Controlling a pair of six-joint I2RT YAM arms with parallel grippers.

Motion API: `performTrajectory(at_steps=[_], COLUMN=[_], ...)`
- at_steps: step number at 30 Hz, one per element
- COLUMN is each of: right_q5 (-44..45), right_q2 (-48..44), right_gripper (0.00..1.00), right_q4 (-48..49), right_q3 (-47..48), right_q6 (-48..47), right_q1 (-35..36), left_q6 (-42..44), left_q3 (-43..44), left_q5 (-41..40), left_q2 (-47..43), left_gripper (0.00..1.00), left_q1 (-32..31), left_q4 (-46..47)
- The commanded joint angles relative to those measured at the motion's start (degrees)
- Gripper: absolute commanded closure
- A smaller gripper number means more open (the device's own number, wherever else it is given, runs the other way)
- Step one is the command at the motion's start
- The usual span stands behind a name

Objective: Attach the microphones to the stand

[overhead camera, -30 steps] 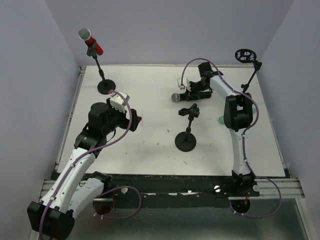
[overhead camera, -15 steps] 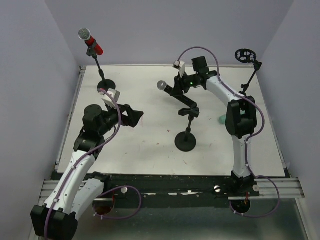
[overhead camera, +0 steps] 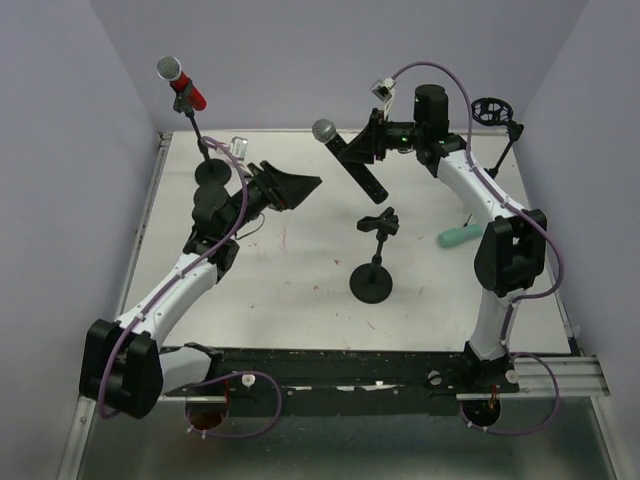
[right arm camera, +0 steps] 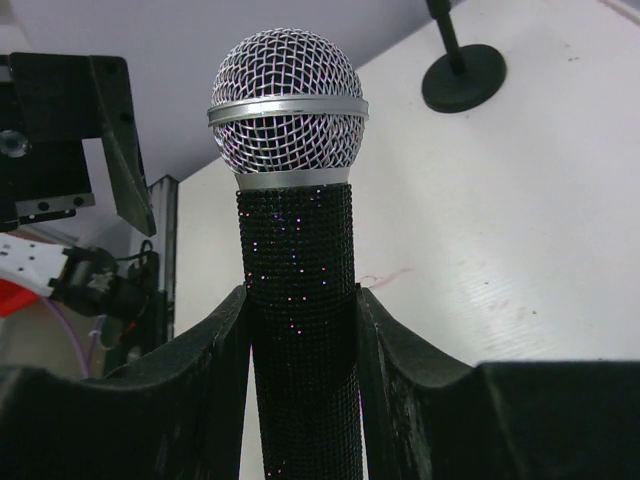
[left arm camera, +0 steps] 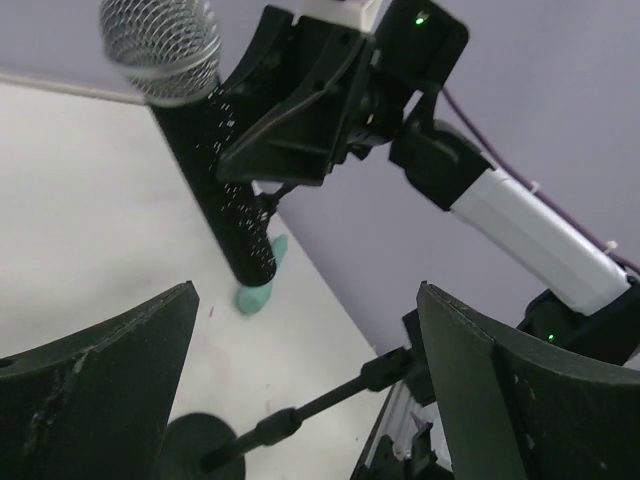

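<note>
My right gripper (overhead camera: 368, 150) is shut on the black microphone (overhead camera: 352, 165) and holds it tilted in the air above the back of the table, grey mesh head (overhead camera: 324, 131) up and to the left. In the right wrist view the fingers (right arm camera: 205, 350) clamp its body (right arm camera: 300, 290). My left gripper (overhead camera: 300, 185) is open and empty, raised, facing that microphone (left arm camera: 225, 200). The red microphone (overhead camera: 185, 88) sits in the far-left stand. The mint-green microphone (overhead camera: 462, 235) lies on the table at the right. The centre stand (overhead camera: 376, 255) has an empty clip.
A third stand with a round black holder (overhead camera: 490, 110) rises at the back right corner. The far-left stand's base (right arm camera: 463, 77) shows in the right wrist view. Purple walls close the table at the back and both sides.
My right gripper has lifted the black microphone off the table, up and toward the back. My left arm has risen and swung right, its open jaws now facing the microphone.
</note>
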Motion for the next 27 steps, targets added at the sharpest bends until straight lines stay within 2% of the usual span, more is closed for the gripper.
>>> performTrajectory(at_steps=[1, 5, 12, 15, 20, 27], right_q5=[-7.6, -10.2, -12.2, -13.0, -14.6, -16.3], right_q2=[-4.8, -7.6, -8.9, -9.3, -10.4, -10.6], right_gripper=[0.9, 0.9, 0.9, 0.9, 0.9, 0.9], right_q4=[9.7, 19.9, 21.1, 22.5, 25.7, 39.7], right_q3=[-3.7, -8.9, -9.8, -10.3, -12.0, -15.4], right_q6=[9.2, 17.0, 18.3, 19.6, 21.9, 33.6], right_q1=[0.1, 0.1, 0.1, 0.1, 0.1, 0.1], left_q6=[-2.6, -2.8, 1.6, 2.8, 3.5, 2.6], left_q3=[6.2, 7.8, 12.5, 14.8, 18.0, 19.7], left_q5=[-1.2, -6.4, -14.4, -14.8, -15.8, -15.2], left_q2=[5.2, 8.8, 11.3, 12.9, 15.9, 18.4], left_gripper=[0.02, 0.06, 0.06, 0.08, 0.18, 0.21], left_q1=[-3.4, -5.5, -9.2, -10.0, -10.6, -11.5], left_q4=[9.8, 11.5, 4.8, 4.8, 4.3, 5.0])
